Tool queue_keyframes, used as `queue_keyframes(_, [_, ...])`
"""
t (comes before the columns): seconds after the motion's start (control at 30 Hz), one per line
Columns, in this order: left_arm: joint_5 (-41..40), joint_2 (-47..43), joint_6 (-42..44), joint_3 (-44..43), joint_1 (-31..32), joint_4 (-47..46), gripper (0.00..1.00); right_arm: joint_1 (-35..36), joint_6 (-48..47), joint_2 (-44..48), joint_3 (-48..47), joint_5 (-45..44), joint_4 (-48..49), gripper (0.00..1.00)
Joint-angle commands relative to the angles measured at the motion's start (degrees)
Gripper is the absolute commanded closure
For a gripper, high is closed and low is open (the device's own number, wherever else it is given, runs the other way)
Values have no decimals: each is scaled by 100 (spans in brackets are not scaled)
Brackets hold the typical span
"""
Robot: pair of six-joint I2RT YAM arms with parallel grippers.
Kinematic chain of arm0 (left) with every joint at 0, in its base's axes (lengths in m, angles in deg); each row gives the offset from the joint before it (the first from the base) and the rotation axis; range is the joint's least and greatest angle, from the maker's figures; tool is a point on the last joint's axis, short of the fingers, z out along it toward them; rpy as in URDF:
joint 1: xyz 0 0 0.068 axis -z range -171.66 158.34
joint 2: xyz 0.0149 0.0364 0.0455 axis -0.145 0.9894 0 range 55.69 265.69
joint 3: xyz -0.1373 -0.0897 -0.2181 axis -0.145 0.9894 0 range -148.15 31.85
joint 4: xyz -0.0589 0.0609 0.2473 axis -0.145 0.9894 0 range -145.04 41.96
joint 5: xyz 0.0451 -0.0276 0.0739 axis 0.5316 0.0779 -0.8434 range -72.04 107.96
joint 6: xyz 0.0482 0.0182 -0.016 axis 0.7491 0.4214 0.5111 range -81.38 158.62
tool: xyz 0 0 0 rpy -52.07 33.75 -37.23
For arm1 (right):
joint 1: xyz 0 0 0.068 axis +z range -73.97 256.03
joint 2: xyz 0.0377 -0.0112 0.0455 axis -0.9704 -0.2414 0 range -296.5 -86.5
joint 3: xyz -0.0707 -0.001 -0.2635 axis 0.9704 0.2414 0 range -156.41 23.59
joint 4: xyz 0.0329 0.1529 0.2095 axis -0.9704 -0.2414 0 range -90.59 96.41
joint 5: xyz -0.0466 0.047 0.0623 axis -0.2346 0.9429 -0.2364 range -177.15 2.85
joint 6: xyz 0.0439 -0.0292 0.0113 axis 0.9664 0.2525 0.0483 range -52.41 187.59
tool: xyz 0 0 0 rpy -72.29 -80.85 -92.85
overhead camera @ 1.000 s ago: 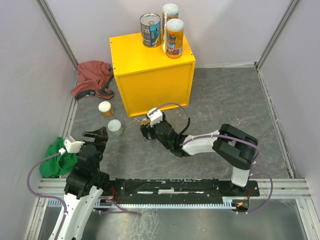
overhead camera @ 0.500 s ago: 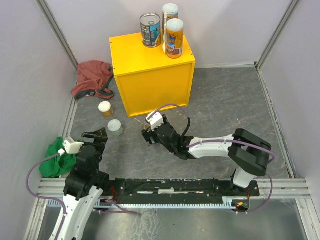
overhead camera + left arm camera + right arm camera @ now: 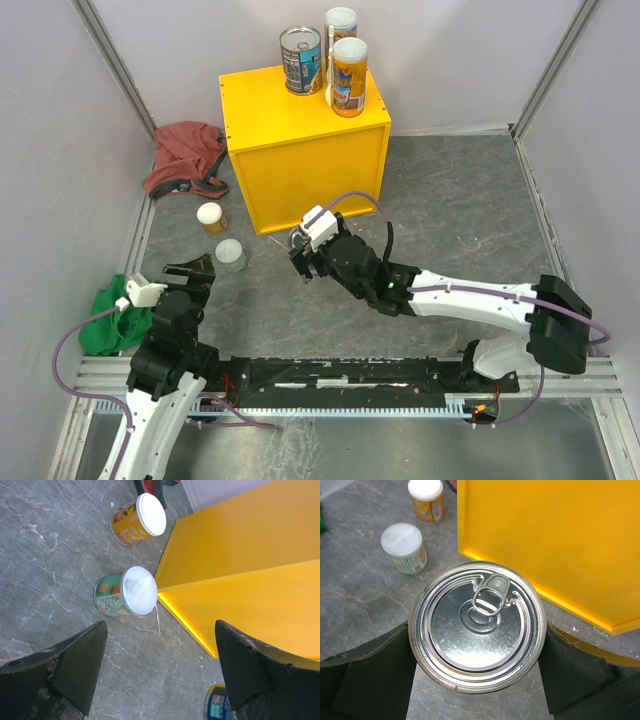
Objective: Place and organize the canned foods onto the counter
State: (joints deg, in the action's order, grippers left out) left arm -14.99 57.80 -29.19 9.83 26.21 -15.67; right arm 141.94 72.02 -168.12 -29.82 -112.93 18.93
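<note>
Finding: the silver-topped tin [image 3: 477,625] stands upright at the centre of the right wrist frame, clamped between the right jaws, low in front of the counter [image 3: 262,100]. It is clear of the worktop [image 3: 450,220].

Recommendation: you should raise it well above the counter's top edge before carrying it across, keeping it level. Set it on the bare left part of the top, beside the blue-labelled tin [image 3: 301,60]. Keep off the two orange-labelled cans [image 3: 349,77] at the upper right of the counter, which look easy to topple.

Condition: the lid is bright and undented and the pull-ring lies flat. A rigid rim like this should take a firm grip.

Outstanding: two short white-lidded cans [image 3: 211,217] stand on the worktop at centre left of the top view, near each other. The left jaws are apart and empty, pointed toward them.
</note>
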Motion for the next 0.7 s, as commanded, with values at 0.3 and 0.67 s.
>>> queue_keyframes(0.3, [-209,-35,-5,-36,6,-479,7,79,-647,752,-2805,-239,-705,99])
queue_keyframes(0.67, [-256,-117,-103,-199,6,-359,7,-54,-1300,-327,-5266,-263,-1253,99])
